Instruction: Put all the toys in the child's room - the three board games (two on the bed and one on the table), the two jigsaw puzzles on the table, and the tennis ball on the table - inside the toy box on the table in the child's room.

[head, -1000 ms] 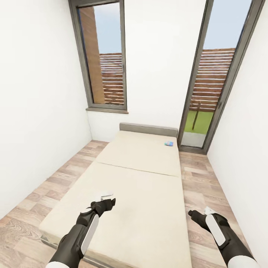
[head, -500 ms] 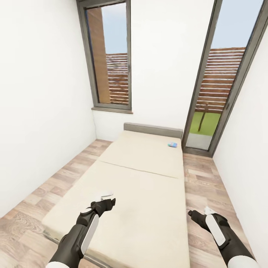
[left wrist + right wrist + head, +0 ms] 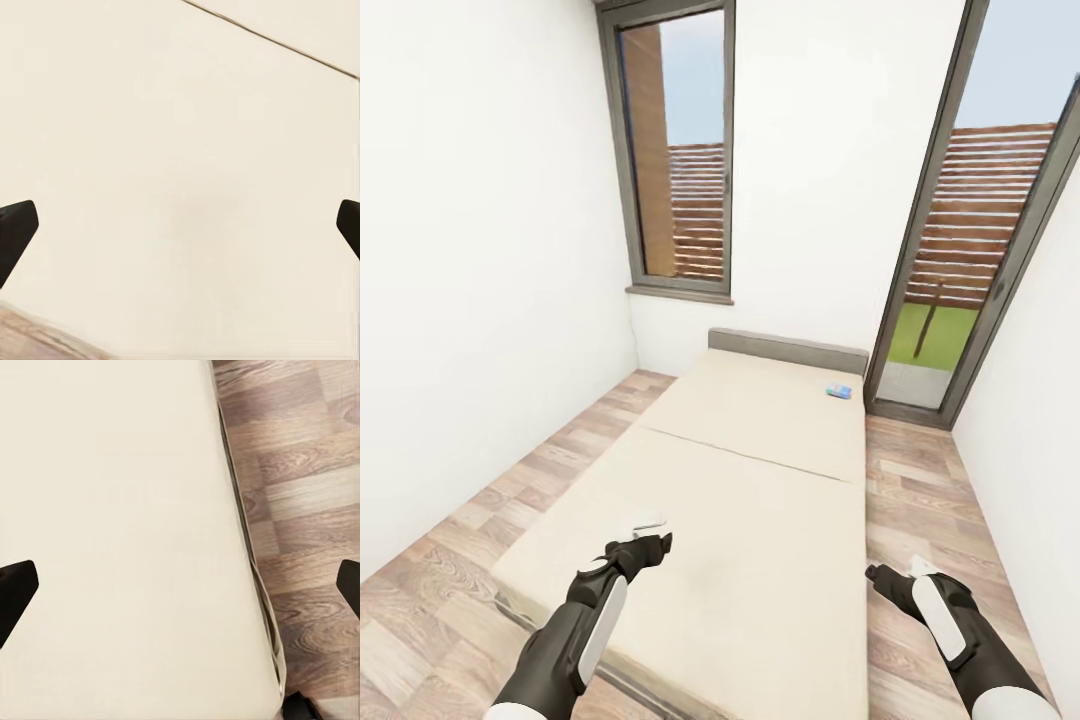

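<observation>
You've turned left in place at the bed (image 3: 740, 520), where a blue game (image 3: 839, 391) waits by the headboard corner, both grippers released.

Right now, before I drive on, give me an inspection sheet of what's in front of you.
Surface: bed, plain beige mattress in two sections, grey headboard at the far end.
Job's things: one light blue board game lying flat on the far section near the headboard's right end; no other toys seen.
Clutter: nothing seen.
Grippers: left gripper open and empty over the near section; right gripper open and empty at the bed's right edge.
Cables: nothing seen.
Surroundings: white walls, wood-plank floor, two tall grey-framed windows.
</observation>
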